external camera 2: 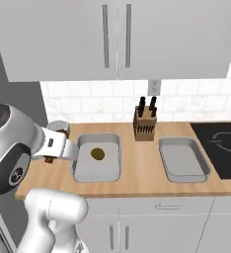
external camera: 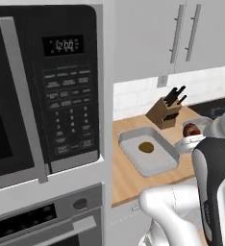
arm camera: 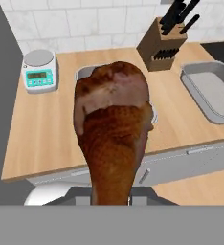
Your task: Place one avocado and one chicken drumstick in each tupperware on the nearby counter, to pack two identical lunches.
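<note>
claw [arm camera: 111, 198]: pinched the dark reddish-brown chicken drumstick [arm camera: 113, 139] | left light-grey tupperware tray [external camera 2: 83, 173]: held an olive-brown avocado [external camera 2: 97, 154] | light-brown wooden worktop [external camera 2: 142, 168]: carried both trays

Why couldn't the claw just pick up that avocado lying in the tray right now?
Probably it can't yet: the claw is shut on a chicken drumstick. The avocado lies uncovered in the tupperware, so nothing else blocks it.

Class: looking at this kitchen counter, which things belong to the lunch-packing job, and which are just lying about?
Job: chicken drumstick in the end effector; avocado; left tupperware; right tupperware; counter.
Lying about: knife block; kitchen scale; cooktop; microwave.
</note>
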